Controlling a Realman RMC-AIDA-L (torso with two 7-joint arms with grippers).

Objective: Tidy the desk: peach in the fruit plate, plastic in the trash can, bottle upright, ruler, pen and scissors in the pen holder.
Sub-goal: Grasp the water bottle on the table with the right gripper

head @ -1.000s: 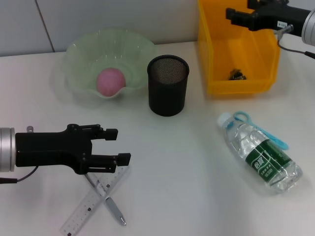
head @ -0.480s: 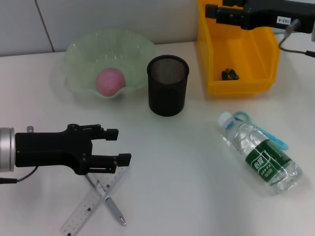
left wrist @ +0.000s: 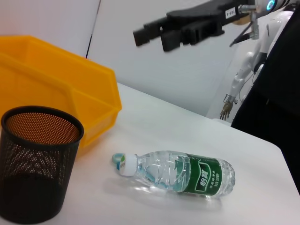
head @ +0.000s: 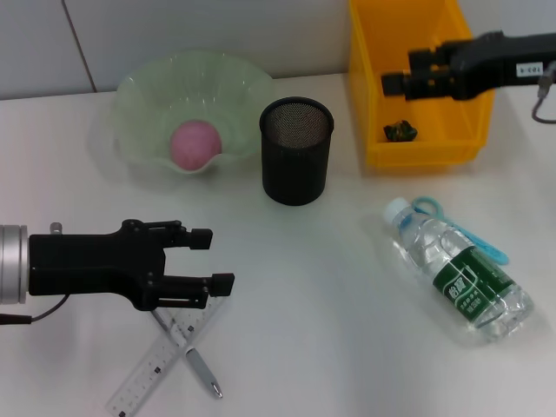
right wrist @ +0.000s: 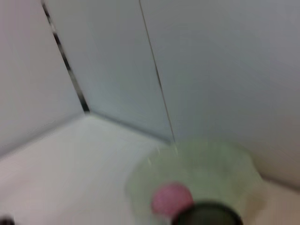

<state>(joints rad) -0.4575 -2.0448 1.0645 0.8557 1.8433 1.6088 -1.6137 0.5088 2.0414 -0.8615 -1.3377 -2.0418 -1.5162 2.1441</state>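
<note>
On a white desk (head: 330,330), a ruler (head: 161,360) and pen (head: 198,369) lie crossed beneath the left gripper (head: 217,259), its fingers parted and empty. To the right a water bottle (head: 460,278) lies on its side, scissors (head: 460,228) half hidden behind it. Further back, the mesh pen holder (head: 296,149) stands empty; the peach (head: 196,144) sits in the fruit plate (head: 139,95). The right gripper (head: 393,83), fingers unclear, hovers over the yellow bin (head: 373,130) holding a dark scrap (head: 400,131). Pale wall panels rise behind.

Peach (head: 195,144) in fruit plate (head: 148,87)
</note>
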